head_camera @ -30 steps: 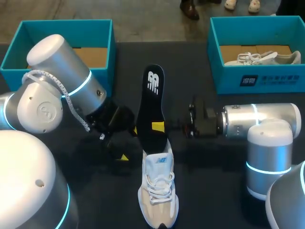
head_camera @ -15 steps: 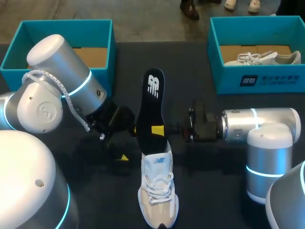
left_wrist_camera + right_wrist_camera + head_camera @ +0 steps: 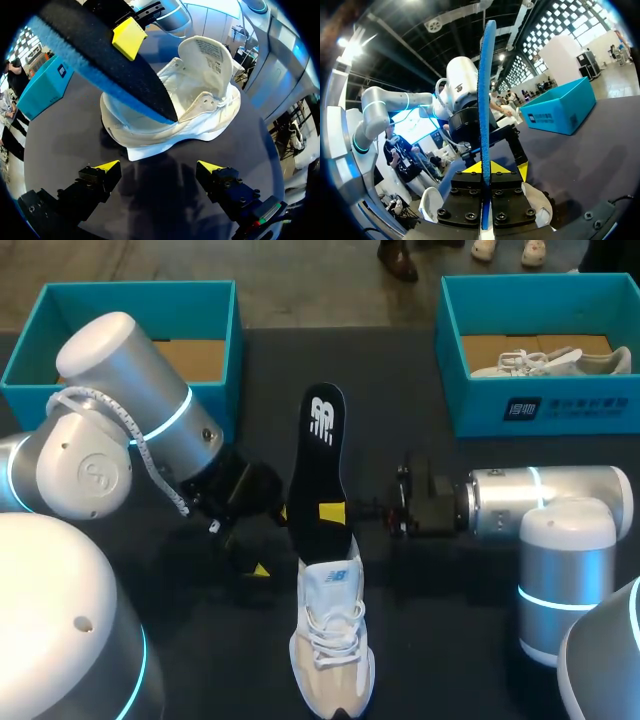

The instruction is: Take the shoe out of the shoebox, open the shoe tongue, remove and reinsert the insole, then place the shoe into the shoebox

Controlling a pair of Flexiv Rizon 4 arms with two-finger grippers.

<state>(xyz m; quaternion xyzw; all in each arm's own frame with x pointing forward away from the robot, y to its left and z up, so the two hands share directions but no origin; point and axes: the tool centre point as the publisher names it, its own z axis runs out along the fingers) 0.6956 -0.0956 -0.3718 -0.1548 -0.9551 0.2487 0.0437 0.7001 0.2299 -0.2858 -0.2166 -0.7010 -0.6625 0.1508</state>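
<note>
White shoe point(image 3: 332, 640) flat on the dark desk point(image 3: 450, 630), in the middle and close to the robot, toe toward the robot, laces tied over the front. Tongue point(image 3: 207, 57) lifted upright, inner label showing, mouth of the shoe open. Insole point(image 3: 318, 465) with one end tucked into that mouth, the rest slanting up and away from the robot, black on its upper face, blue on the underside, a white mark near the free end. Right pincer point(image 3: 483, 167) shut on the insole, one yellow tip pressed to each face, the grip partway along and nearer the shoe than the free end; seen edge-on from the right wrist, a thin blue line rising from between the tips. Right arm low and level over the desk, coming in from the right. Left pincer point(image 3: 159, 167) wide open and holding nothing, low over the desk just beside the shoe on its left, both yellow tips apart from the sole, shoe and slanting insole straight ahead of it. Left shoebox point(image 3: 215, 350), teal, at the far left corner, brown floor bare. Right shoebox point(image 3: 520, 405), teal, at the far right, another white shoe point(image 3: 550, 362) lying inside. Both boxes well apart from the shoe on the desk.
</note>
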